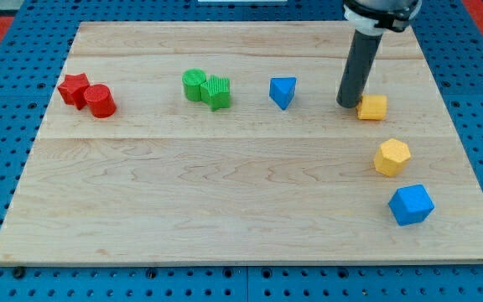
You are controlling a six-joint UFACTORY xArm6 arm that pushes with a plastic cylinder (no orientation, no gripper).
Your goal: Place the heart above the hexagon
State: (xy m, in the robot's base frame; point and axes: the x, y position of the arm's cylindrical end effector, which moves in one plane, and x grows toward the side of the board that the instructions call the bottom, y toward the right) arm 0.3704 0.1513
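Scanning far left of my tip: red star (73, 87) touching red cylinder (100, 101)
Green pair: cylinder (194, 85) against star (217, 92), well left of my tip
Blue triangle (283, 91): near, on my tip's left
Tool: my tip (346, 104), a plain rod with nothing to spread or pinch, resting on the worktop (225, 193)
Yellow heart (372, 107): touching my tip's right side
Yellow hexagon (391, 157): below-right, apart from that heart
Blue cube (411, 205): farther below-right

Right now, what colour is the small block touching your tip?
Yellow: the yellow heart-shaped block sits against my tip, seen in the camera view.
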